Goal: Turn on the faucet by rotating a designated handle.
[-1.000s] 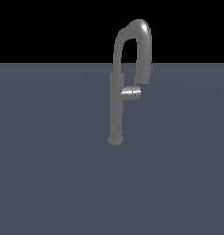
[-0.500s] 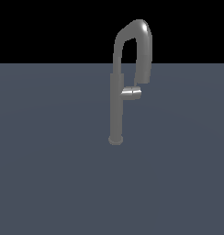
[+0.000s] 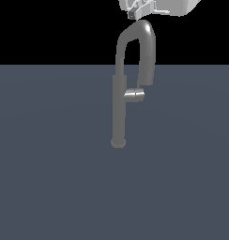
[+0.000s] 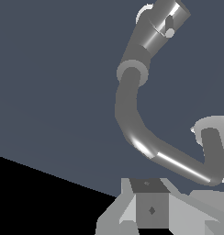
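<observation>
Gripper (image 3: pixel 141 10) entry, exterior and wrist views. Half a second ago the exterior view showed only the faucet (image 3: pixel 120 93) on the table (image 3: pixel 50 178); now I see white arm hardware at the top edge of that view, directly above the arched spout (image 3: pixel 145 35), with a small grey part of the gripper just over the crown of the arch. Only a sliver shows there, and the wrist view shows blocky grey gripper parts (image 4: pixel 150 209) at its edge without clear fingertips, so I cannot tell whether the gripper is open or closed. It holds nothing that I can see.

Faucet: upright on its small round base, unmoved. The handle (image 3: pixel 134 95) juts sideways from the stem toward the exterior view's right, below the spout's downturned end and well below the gripper. In the wrist view it appears as a bright cylinder (image 4: pixel 162 20) beyond the curve of the spout.

Reading: I judge the approach has only begun; the handle is untouched, and the arch lies between gripper and handle.
</observation>
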`<move>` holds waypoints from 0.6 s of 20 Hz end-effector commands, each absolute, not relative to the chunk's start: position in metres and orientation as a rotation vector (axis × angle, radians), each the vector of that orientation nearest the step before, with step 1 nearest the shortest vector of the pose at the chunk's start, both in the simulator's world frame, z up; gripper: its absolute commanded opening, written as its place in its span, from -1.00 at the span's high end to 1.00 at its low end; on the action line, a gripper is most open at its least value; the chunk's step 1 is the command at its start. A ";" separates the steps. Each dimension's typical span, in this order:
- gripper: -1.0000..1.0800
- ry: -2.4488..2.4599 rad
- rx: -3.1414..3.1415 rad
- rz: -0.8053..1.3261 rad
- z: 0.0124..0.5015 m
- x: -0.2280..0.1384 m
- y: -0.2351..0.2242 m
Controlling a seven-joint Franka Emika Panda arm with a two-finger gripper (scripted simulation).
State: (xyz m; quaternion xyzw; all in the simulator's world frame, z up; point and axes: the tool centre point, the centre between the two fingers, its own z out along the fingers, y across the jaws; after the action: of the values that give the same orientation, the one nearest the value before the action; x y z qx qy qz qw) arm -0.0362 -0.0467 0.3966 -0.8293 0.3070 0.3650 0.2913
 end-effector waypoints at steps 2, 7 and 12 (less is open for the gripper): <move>1.00 0.867 -2.098 1.043 0.379 -0.022 -0.052; 1.00 0.937 -1.919 1.142 0.349 -0.003 -0.060; 1.00 1.000 -1.737 1.229 0.317 0.012 -0.065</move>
State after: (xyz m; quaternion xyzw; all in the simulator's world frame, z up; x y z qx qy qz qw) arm 0.0075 -0.0636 0.3265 -0.7008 0.3839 0.4700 0.3750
